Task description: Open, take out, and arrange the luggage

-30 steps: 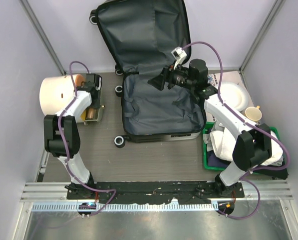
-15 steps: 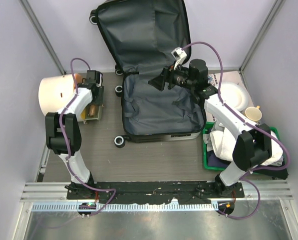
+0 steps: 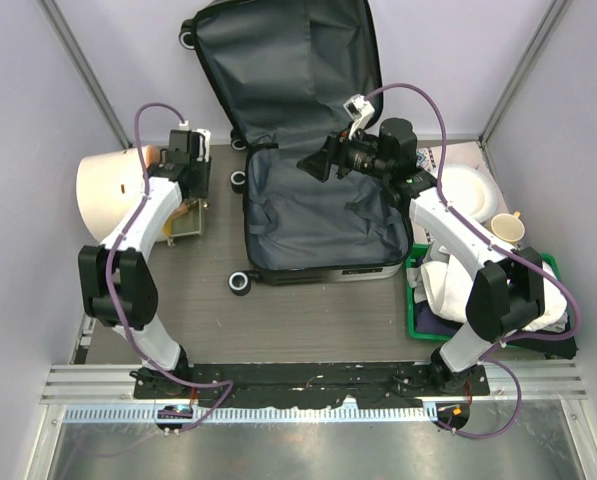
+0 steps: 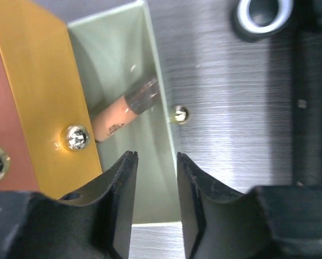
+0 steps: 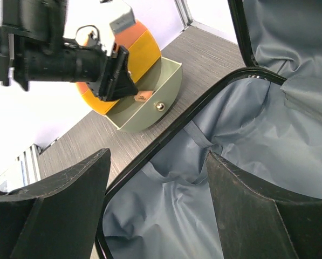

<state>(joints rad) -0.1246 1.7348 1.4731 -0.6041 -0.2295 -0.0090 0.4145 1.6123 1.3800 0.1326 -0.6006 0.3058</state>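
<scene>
**Open luggage, both arms.** The luggage (image 3: 318,215) lies open just below your right pincer (image 3: 313,165), its lid propped on the back wall so the lining is exposed. That pincer hangs wide and empty. Your left pincer (image 4: 154,186) is well to the side. It hovers, narrow and empty, over a tray (image 4: 112,54) holding a tube (image 4: 115,118), a gap that likely suits the slim tube.

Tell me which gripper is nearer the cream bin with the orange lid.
Left. The left gripper hangs right beside the bin, at its lid end; the right gripper hovers over the open luggage, farther away.
</scene>
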